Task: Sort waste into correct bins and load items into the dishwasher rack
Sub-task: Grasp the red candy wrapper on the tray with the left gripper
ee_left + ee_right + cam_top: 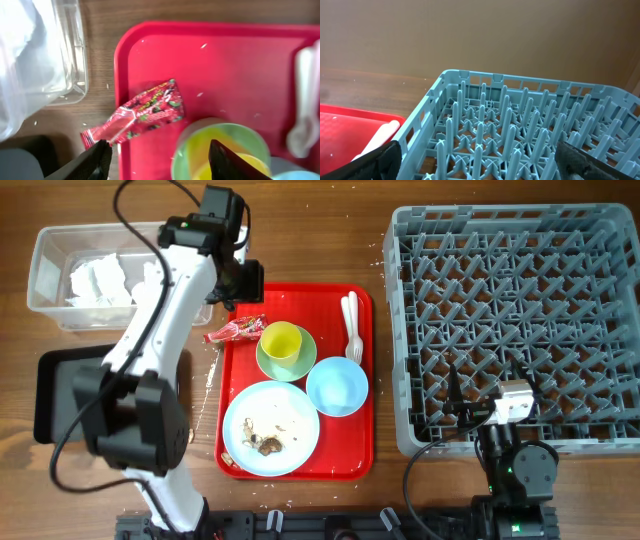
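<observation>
One crinkled red-and-white wrapper [145, 112] overhangs the red tray [225, 50].

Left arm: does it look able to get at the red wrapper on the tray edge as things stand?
Probably yes. The left gripper hangs open just above the wrapper, which lies uncovered across the red tray's left rim. Only the yellow-green cup sits close to one finger.

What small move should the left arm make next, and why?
Probably lower the left gripper onto the red-and-white wrapper and close on it. The jaws stand open and empty close by the wrapper, which lies across the left rim of the red tray, not yet in a bin.
</observation>
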